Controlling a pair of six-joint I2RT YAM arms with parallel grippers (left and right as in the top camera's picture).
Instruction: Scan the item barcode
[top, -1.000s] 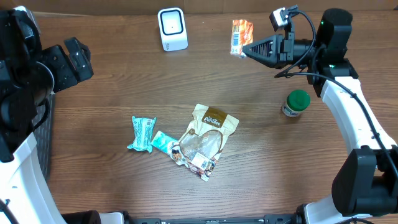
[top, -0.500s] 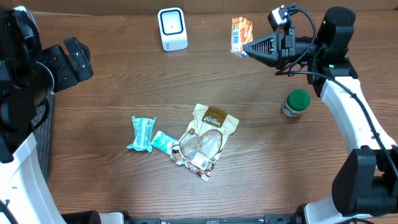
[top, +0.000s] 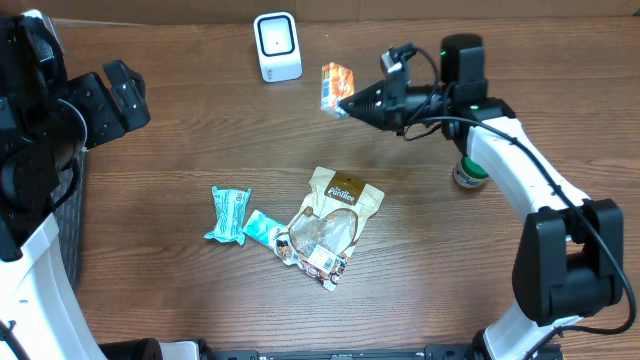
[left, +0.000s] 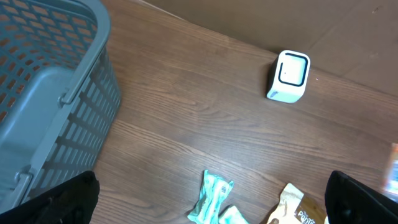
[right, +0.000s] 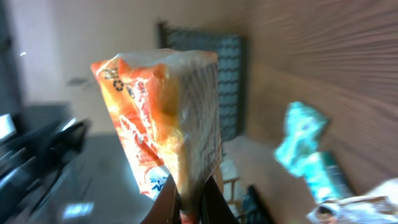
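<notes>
Right tool (top: 348, 104): shut hard on the bottom edge of the orange snack packet (top: 336, 86). In the wrist view the fingertips (right: 208, 202) pinch the crimped seam from below.
Orange snack packet: held in the air above the desk (top: 450, 290), standing upright over the tool. It sits in the 12 to 1 o'clock part of the desk and at about 4 o'clock from the scanner (top: 277, 46), near it but apart.
Packet print: orange with a pale panel. I cannot tell where the barcode is or which way it faces.
Scanner: a white unit standing on the desk at the 12 o'clock edge.
Left tool (top: 132, 98): jaws spread as wide as they go, with nothing between them. It is raised at the 10 o'clock side.
Basket (left: 43, 93): grey-blue and slatted, beside the desk at 9 o'clock.
Green-lidded jar (top: 472, 172): on the desk at 3 o'clock, partly hidden under the right arm.
Beige pouch (top: 342, 192): flat on the desk near the centre.
Clear packet (top: 318, 240): overlaps the pouch at its 7 o'clock end.
Teal wrapper (top: 228, 213): at 9 o'clock from the pouch, with a smaller teal packet (top: 262, 229) between the two.
</notes>
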